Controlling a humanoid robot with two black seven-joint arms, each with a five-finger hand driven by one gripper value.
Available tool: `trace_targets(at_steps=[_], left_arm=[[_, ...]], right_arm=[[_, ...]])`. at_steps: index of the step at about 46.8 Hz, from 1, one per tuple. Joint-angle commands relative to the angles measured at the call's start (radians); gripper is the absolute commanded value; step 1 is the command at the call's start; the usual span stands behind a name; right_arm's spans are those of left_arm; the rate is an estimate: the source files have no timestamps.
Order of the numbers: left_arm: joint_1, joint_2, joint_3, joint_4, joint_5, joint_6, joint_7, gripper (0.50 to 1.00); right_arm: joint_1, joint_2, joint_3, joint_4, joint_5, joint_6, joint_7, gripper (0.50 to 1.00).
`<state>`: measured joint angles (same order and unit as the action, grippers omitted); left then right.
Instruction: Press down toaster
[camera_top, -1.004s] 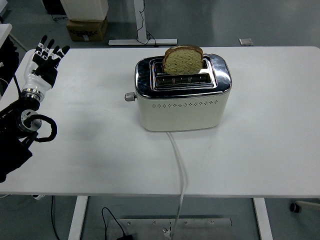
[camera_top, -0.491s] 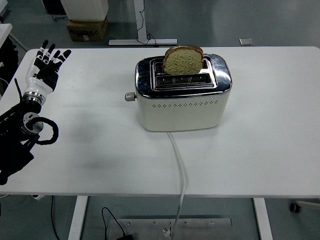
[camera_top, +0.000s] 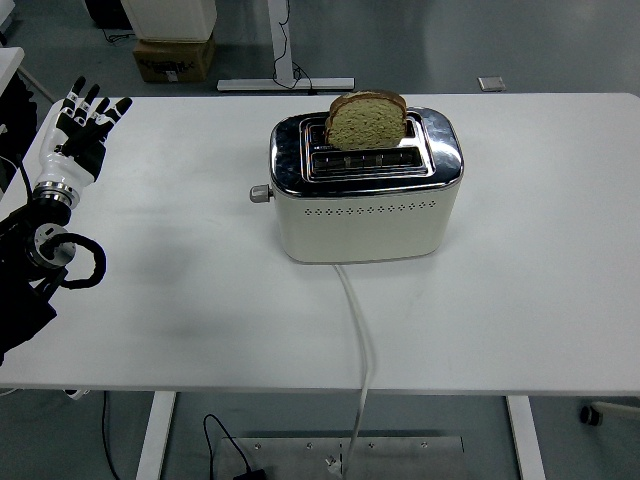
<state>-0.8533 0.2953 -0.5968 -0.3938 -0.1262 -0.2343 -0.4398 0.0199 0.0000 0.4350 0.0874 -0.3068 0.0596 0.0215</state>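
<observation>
Left hand (camera_top: 85, 125), fingers spread, well apart from toaster (camera_top: 365, 190) lever (camera_top: 260, 193): a sideways hit could shove toaster w/o latching bread slice (camera_top: 366, 120).

One high head view looks down over the table (camera_top: 560, 300).

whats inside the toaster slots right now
One slice of bread stands in the far slot of the toaster, its top sticking up; its lower part is hidden inside. The near slot looks empty, though its depths are out of sight.
</observation>
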Motion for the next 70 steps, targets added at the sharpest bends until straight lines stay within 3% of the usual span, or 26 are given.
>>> trace_targets(at_steps=[1, 15, 25, 32, 37, 58, 70], left_arm=[[0.0, 0.001, 0.003, -0.002, 0.007, 0.0, 0.001, 1.0], [-0.001, 0.059, 0.008, -0.003, 0.155, 0.0, 0.001, 1.0], [-0.003, 0.078, 0.009, -0.005, 0.175, -0.005, -0.002, 1.0], [-0.001, 0.07, 0.014, -0.008, 0.241, -0.085, -0.004, 1.0], [-0.003, 0.084, 0.017, -0.008, 0.257, -0.094, -0.004, 1.0], [0.0, 0.232, 0.02, -0.02, 0.407, -0.089, -0.03, 1.0], [0.031, 0.393, 0.032, -0.21, 0.428, -0.097, -0.04, 1.0]], right_arm=[[0.0, 0.0, -0.001, 0.0, 0.0, 0.0, 0.0, 0.998], [0.0, 0.0, -0.001, 0.0, 0.0, 0.0, 0.0, 0.998], [0.0, 0.0, -0.001, 0.0, 0.0, 0.0, 0.0, 0.998], [0.0, 0.0, 0.001, 0.0, 0.0, 0.0, 0.0, 0.998], [0.0, 0.0, -0.001, 0.0, 0.0, 0.0, 0.0, 0.998], [0.0, 0.0, -0.001, 0.0, 0.0, 0.0, 0.0, 0.998], [0.0, 0.0, -0.001, 0.0, 0.0, 0.0, 0.0, 0.998]])
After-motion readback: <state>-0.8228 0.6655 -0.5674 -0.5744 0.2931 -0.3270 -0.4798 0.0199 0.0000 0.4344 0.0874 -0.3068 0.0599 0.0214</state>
